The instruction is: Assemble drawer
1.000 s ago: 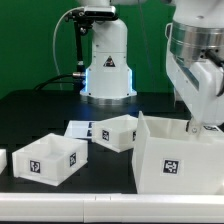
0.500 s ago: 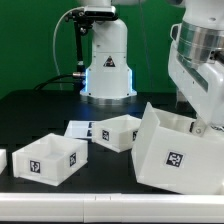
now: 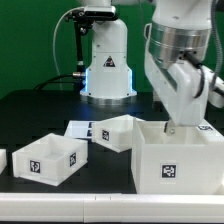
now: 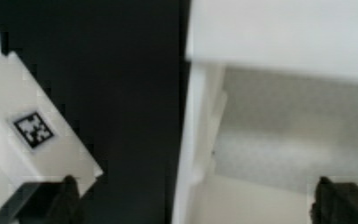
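exterior view: at the near left a small open box (image 3: 52, 158) sits upright on the black table (image 3: 30, 110), with its tag facing the camera. a second box (image 3: 116, 132) of the same kind sits farther back, toward the middle, well apart from the first. at the near right stands the case (image 3: 176, 162), the big white shell the boxes should slide into. it rests level on the table and seems open at the top. the gripper (image 3: 170, 126) hangs at the rim of the case's far wall. in the wrist view the two dark fingertips (image 4: 48, 196) stand wide apart, with the thin white wall between them and a gap on either side, so the jaws are wide and hold nothing. beside the wall that view also shows a tagged face, likely the second box.

the case looks light, hollow and stiff, probably smooth plastic, so it may slip or pivot if pinched at one point. the thin wall is the natural hold: take it at the rim, near the middle, and close squarely so the shell does not swing.
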`<state>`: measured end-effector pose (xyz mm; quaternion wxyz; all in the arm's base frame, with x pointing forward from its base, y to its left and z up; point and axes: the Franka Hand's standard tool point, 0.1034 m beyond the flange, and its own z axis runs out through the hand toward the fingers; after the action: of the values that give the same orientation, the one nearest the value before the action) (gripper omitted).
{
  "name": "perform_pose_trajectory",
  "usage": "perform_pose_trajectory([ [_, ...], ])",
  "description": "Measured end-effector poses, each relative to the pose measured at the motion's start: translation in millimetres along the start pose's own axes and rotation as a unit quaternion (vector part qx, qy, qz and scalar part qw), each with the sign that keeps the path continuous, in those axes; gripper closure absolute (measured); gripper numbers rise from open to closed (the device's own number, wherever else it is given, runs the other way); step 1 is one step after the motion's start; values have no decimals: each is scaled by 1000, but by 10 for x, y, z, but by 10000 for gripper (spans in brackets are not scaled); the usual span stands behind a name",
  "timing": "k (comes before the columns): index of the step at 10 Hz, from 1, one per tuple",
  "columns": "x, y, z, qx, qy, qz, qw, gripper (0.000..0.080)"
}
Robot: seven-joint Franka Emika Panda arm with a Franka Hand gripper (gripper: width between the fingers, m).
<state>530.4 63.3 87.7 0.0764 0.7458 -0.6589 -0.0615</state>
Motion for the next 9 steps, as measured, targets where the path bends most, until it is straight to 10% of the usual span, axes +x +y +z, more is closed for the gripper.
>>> perform_pose_trajectory([
  [5,-10,0,22,6,-11,11,1000,150],
  [9,-336,9,72,5,-5,60,998,150],
])
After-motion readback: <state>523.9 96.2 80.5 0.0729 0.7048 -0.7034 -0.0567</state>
